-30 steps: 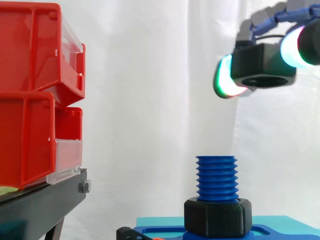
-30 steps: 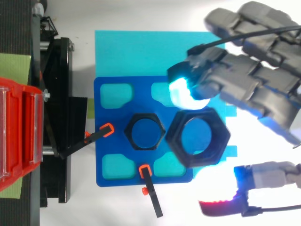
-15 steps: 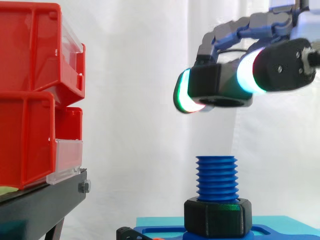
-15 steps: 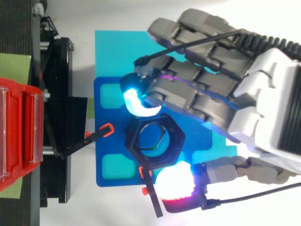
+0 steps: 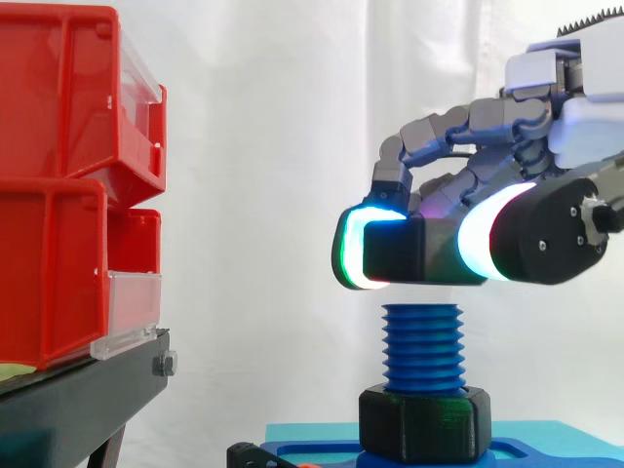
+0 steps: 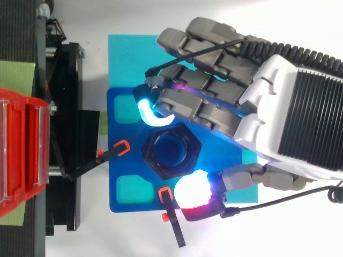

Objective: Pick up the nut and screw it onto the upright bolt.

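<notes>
I have the robot hand (image 6: 289, 101) clamped on the nut (image 5: 409, 258), held level so its hole centres over the bolt (image 5: 421, 346) for threading, though contact I can't confirm.

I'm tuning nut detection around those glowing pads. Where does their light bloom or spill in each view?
Top view: on the hand, the lower pad blooms near white beside the held nut, the cyan pad keeps its outline. Side view: pads glow green-white and white-red either side of the nut; a faint green tint lies on the base nut under the blue bolt.
</notes>
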`<state>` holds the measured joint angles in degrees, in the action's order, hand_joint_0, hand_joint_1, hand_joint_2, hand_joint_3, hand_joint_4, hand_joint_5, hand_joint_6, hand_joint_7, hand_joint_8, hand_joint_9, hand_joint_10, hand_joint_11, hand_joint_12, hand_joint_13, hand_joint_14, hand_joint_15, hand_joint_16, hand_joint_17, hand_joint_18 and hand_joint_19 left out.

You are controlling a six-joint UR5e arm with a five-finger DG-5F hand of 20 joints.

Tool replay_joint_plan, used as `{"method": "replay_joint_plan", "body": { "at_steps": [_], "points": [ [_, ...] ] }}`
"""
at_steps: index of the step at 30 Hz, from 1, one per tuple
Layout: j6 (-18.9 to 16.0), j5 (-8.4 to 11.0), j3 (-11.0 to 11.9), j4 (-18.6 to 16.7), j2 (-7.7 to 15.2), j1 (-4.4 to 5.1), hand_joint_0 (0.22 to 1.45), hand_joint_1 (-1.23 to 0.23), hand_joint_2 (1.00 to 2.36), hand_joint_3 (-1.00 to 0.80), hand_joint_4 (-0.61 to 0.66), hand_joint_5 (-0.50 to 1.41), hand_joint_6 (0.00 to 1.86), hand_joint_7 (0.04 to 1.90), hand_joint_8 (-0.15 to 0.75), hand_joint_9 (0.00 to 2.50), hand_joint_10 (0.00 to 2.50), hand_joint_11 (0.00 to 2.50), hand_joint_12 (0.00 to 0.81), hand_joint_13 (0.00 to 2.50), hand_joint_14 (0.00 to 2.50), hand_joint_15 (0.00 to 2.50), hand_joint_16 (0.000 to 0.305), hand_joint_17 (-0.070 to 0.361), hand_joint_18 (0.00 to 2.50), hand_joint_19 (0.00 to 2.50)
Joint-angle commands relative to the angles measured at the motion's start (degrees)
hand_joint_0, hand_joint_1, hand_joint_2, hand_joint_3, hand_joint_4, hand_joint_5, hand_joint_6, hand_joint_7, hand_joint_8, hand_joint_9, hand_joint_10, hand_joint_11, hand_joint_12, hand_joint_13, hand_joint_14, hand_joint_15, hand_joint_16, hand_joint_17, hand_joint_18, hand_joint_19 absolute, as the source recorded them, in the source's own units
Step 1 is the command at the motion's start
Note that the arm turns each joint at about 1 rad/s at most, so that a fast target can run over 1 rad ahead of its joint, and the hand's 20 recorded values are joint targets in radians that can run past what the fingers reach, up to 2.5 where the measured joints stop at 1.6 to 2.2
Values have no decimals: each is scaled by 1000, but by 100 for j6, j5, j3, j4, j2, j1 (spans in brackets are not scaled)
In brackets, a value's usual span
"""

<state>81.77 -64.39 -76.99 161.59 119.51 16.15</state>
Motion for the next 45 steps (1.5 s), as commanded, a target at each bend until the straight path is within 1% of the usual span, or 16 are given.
{"method": "replay_joint_plan", "body": {
  "at_steps": [1, 8, 10, 13, 19, 25, 32, 37, 41, 44, 45],
  "points": [
    [6, -65, 0, 92, 2, -7, 562, -534, 1005, -440, 309, -182, 583, 1226, 309, 486, 5, 152, 375, 387, 0, 0, 50, 112, 357, 48],
    [6, -73, -9, 171, 2, -15, 561, -534, 1006, -439, 310, -182, 583, 1229, 310, 488, 5, 159, 375, 390, 0, 0, 50, 112, 358, 46],
    [6, -100, -9, 171, 2, -51, 562, -534, 1006, -441, 310, -182, 582, 1233, 309, 487, 5, 152, 375, 392, 0, 0, 50, 112, 358, 46],
    [15, -170, 0, 171, 2, -77, 562, -534, 1005, -442, 311, -182, 583, 1227, 310, 487, 6, 159, 375, 392, 0, 0, 50, 111, 359, 46],
    [15, -196, -9, 171, 2, -112, 561, -534, 1006, -441, 311, -182, 583, 1233, 310, 488, 5, 156, 375, 394, 0, 0, 50, 112, 363, 52],
    [85, -267, 0, 136, 2, -103, 561, -534, 1006, -442, 311, -182, 583, 1226, 310, 490, 5, 153, 375, 397, 0, 0, 50, 111, 366, 53],
    [129, -267, 0, 56, 2, -77, 561, -534, 1005, -441, 306, -183, 583, 1227, 310, 490, 5, 158, 375, 398, 0, 0, 50, 112, 366, 53],
    [155, -328, 0, 4, 2, -77, 561, -534, 1006, -441, 306, -183, 582, 1228, 308, 490, 5, 159, 375, 398, 0, 0, 50, 112, 369, 53],
    [155, -363, -9, -49, 11, -103, 560, -534, 1006, -440, 312, -183, 582, 1231, 308, 488, 5, 154, 376, 401, 0, 0, 50, 112, 368, 59],
    [147, -381, -9, -58, 107, -112, 560, -534, 1005, -438, 309, -183, 582, 1228, 309, 489, 5, 157, 376, 401, 0, 0, 50, 112, 368, 52],
    [147, -381, 0, -75, 107, -121, 560, -534, 1005, -439, 307, -183, 582, 1229, 308, 489, 5, 159, 376, 401, 0, 0, 50, 112, 368, 57]
  ]
}}
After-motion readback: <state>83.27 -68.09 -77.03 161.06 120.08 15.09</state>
